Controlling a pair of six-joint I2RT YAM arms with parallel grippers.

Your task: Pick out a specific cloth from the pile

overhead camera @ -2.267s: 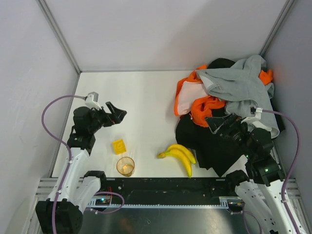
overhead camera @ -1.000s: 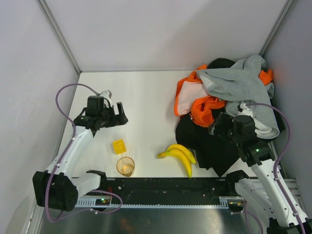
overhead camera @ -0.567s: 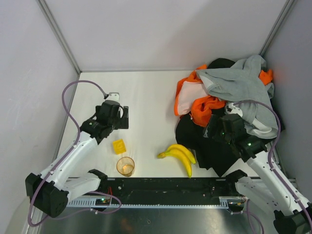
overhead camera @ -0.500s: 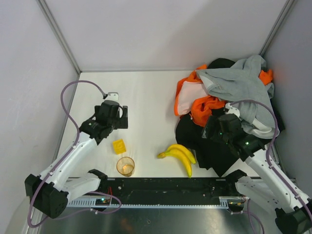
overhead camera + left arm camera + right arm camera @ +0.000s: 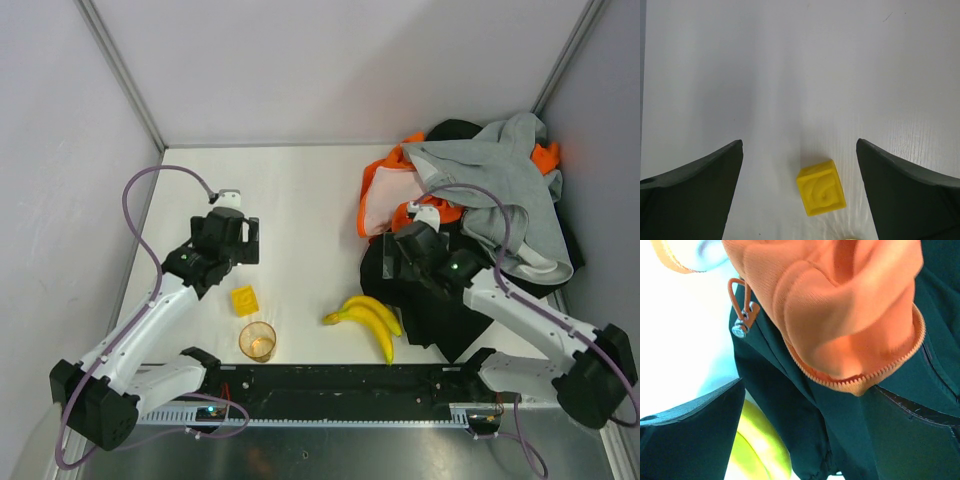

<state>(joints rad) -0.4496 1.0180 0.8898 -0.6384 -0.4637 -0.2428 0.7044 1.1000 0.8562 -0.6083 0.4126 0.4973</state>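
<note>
The pile of grey, black and orange garments fills the back right. The larger orange garment with pale lining lies on its left side. It fills the top of the right wrist view with its zipper edge and drawstring toggle. A small orange patch peeks out at the pile's far right; I cannot tell if it is the cloth. My right gripper is open and empty over the black garment, just below the orange zipper edge. My left gripper is open and empty above the table.
A yellow cube lies below and between the left fingers. An orange cup stands near the front edge. Bananas lie beside the black garment, close to the right gripper. White walls enclose the table.
My right arm has swung a little left over the black garment under the orange zipper edge. My left gripper has turned to look down at the cube.
</note>
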